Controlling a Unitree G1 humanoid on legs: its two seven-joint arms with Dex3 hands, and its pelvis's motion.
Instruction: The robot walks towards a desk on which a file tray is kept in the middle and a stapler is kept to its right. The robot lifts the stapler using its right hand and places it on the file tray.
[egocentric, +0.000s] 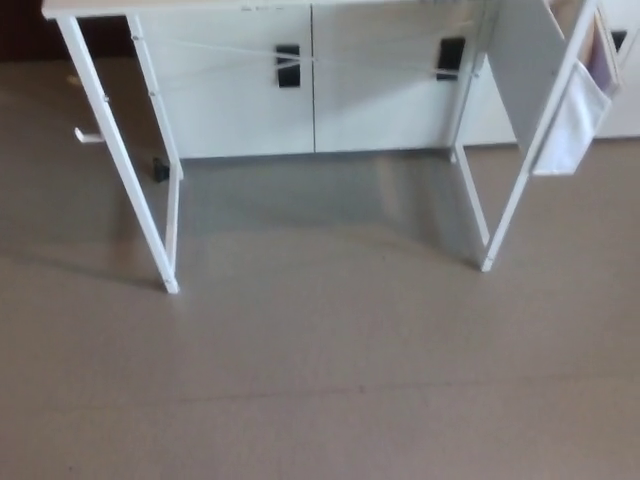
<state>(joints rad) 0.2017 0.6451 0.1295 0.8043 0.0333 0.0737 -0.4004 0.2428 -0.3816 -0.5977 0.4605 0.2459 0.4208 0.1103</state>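
Mostly the head view takes in the grey-brown floor (330, 380), which fills the lower two thirds of the frame. Along the top left runs a thin pale strip, the front edge of the surface (90, 9); its top face lies above the frame, so the stapler and the file tray do not show and their places cannot be told. Below that edge the white frame stands on the floor. The front left leg (118, 160) slants down and to the right to a foot on the floor, and the front right leg (515, 200) slants down and to the left to its own foot. A thinner rear left leg (155, 95) meets a low side bar (174, 230) that runs forward to the front left foot. A small white hook (88, 135) sticks out to the left of the front left leg, and a small dark item (160, 169), too blurred to name, sits just beside the rear left leg. Behind the frame are white cabinet doors (240, 100) with two black handles (288, 65) (449, 58). On the right side a white panel (525, 60) hangs beside a pale fabric pocket (570, 125). Neither the left robot hand nor the right robot hand is in view, so I cannot tell whether their fingers are apart or together.
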